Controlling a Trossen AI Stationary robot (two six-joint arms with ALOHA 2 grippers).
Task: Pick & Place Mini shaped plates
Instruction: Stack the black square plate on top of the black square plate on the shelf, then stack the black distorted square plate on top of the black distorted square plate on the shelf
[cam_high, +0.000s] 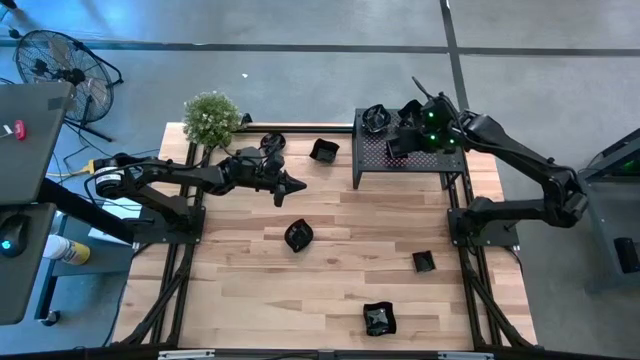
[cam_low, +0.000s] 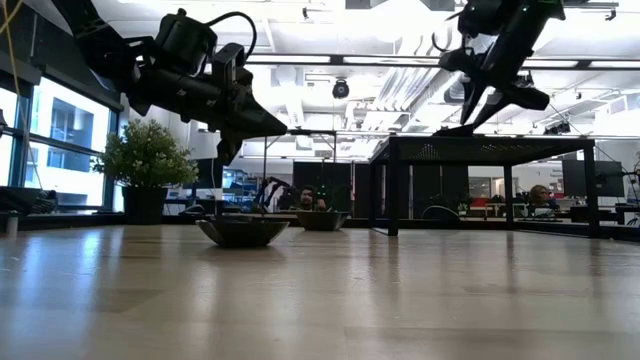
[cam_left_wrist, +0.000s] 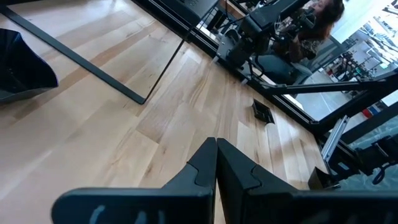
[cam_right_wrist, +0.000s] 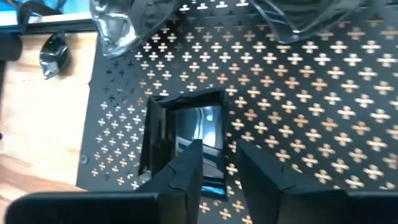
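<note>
While poised over the large black perforated metal stand (cam_high: 405, 155) at the far right of the pale wooden surface (cam_high: 340, 270), right claw (cam_right_wrist: 216, 163) parted, fingers astride the rim of a small glossy black square plate (cam_right_wrist: 186, 134) resting on the stand's top; whether gripped or just let go, impossible to tell. Two more glossy dishes beside it on the stand, cut off at the frame edge in the wrist view. Left claw (cam_high: 297, 185) clenched and empty, hovering above the surface near the small green bushy plant (cam_high: 211, 118). Other mini black plates scattered on the wood: one just left of the stand (cam_high: 323, 150), one mid-surface (cam_high: 298, 235), a small square one (cam_high: 423, 262), a wavy-edged one near the front (cam_high: 379, 319). Risks, as a judgement: a finger catching the slick rim on withdrawal, tipping or dragging the plate toward its neighbours or the stand's edge. Hard to make out: exact dish shapes under the arm, and contact between finger and rim.
</note>
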